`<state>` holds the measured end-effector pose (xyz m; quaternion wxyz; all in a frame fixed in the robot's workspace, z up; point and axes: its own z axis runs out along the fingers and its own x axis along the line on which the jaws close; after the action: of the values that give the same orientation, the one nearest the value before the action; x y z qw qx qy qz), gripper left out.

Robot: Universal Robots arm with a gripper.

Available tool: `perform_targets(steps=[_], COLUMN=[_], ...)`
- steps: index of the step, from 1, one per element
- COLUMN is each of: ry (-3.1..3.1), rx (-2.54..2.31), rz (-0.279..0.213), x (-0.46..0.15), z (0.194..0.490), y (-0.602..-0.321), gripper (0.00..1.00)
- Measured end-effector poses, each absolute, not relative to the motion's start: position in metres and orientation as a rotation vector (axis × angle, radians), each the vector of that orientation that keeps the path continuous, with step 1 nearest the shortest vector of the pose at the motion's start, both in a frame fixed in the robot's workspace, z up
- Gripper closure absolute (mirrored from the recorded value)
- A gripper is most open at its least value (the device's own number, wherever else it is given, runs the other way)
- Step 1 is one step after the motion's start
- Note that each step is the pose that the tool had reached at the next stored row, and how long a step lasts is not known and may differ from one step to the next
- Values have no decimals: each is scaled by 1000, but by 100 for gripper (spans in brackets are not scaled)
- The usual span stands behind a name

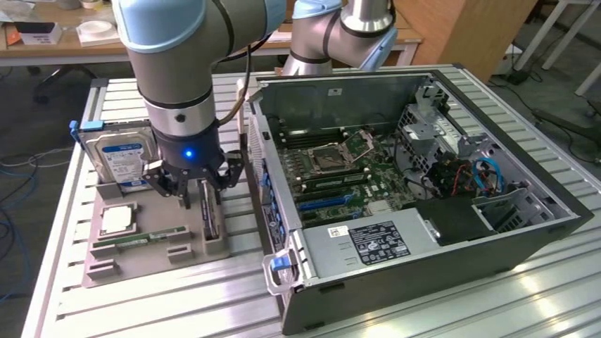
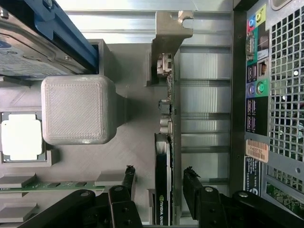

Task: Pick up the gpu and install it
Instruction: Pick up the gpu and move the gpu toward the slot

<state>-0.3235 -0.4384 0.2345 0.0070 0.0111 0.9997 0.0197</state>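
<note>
Claw: my claw (image 1: 201, 191) hangs straight down over the grey holder, spread wide but not fully and holding nothing.
Claw fingers: in the wrist view one black finger (image 2: 128, 178) stands on each flat side of the card, the other (image 2: 191, 183) opposite it. I see a gap between each finger and the card, so neither touches it.
Gpu: the gpu (image 1: 210, 224) stands on its long edge in a slot of the holder, on the side nearest the computer case. My claw (image 2: 159, 169) straddles it. The wrist view shows the gpu (image 2: 164, 152) edge-on, with a black shroud on one face and the thin green board edge on the other.
Bracket: its metal bracket (image 2: 172, 26) sits at the end away from my fingers.
Holder: the grey holder (image 1: 103, 262) lies flat on the counter (image 1: 188, 306), at the exterior view's left of the case.
Hard drive: a blue-labelled hard drive (image 1: 117, 158) stands upright at the holder's far end, well apart from the gpu.
Processor: a square chip (image 1: 117, 220) lies flat in its own recess.
RAM stick: a slim green stick (image 1: 141, 238) lies just beside the chip.
Computer case: the computer case (image 1: 526, 243) lies on its side, open, with the motherboard (image 1: 348, 176) facing up.
</note>
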Motion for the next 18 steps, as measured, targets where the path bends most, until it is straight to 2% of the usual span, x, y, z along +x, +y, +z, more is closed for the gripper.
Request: perform_targets(steps=[18], ry=[3127], rx=[35], rz=[62], x=[-323], z=[227], y=[-428], gripper=[47])
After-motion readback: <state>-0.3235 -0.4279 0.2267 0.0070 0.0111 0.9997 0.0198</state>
